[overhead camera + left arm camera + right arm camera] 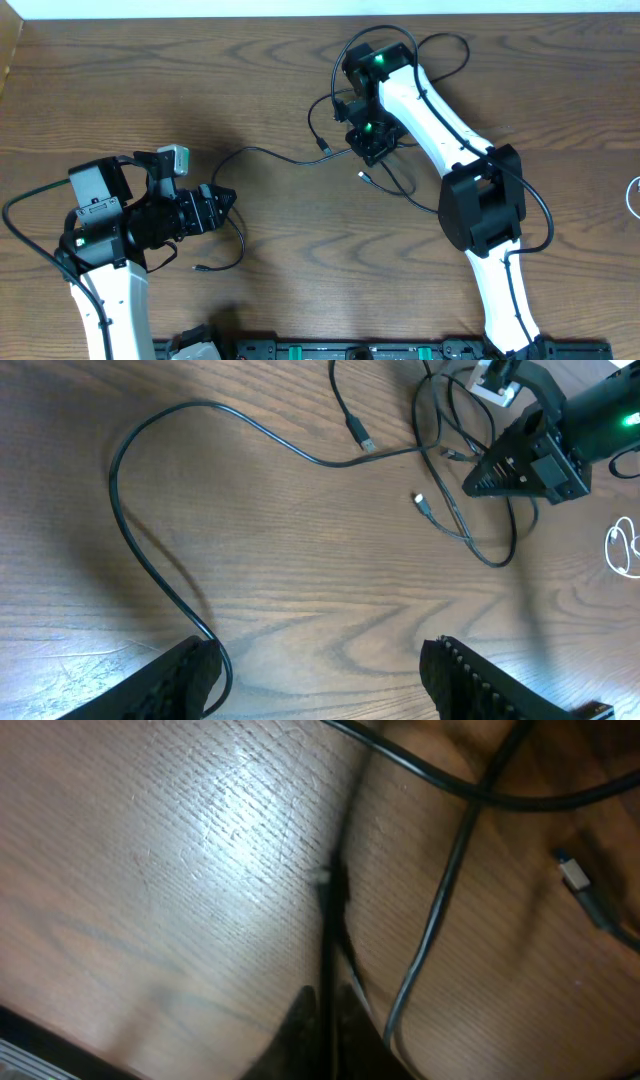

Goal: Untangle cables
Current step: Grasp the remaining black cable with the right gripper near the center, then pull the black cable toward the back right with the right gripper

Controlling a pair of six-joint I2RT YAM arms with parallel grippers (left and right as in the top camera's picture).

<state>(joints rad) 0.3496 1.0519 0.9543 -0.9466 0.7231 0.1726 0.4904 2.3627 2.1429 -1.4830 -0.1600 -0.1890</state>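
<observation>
Wood-grain worktop (pixel 300 300) all round, and your cables (pixel 405 188) are bunched at the far middle, right under your right gripper (pixel 365 152). Its fingers are pressed together down there. On the wrist view, blurred as it is, a thin cord (pixel 335 920) runs straight out from between the tips, so you look to be pinching it. Just right of that, two more of the cables cross each other, and a silver-tipped plug (pixel 575 872) lies flat on the wood further right.

Over on the left, your left gripper (pixel 318 655) sits over the worktop with its fingers spread wide and nothing between them. One long cable (pixel 112 480) meets the outline of the left-hand finger (pixel 185 675) in the picture; touching or clear of it, I can't tell. From there it swings out left, curls round on the far side and runs right into the bunch by your right gripper. Its other end trails to the near side, along your left arm, and stops at a small plug (pixel 200 268) lying loose on the wood.

Between your two grippers there are two more loose ends. A dark plug (pixel 365 444) lies just beside the long cable's run, and a tiny plug (pixel 422 501) sits a little nearer and to its right, apart from it.
</observation>
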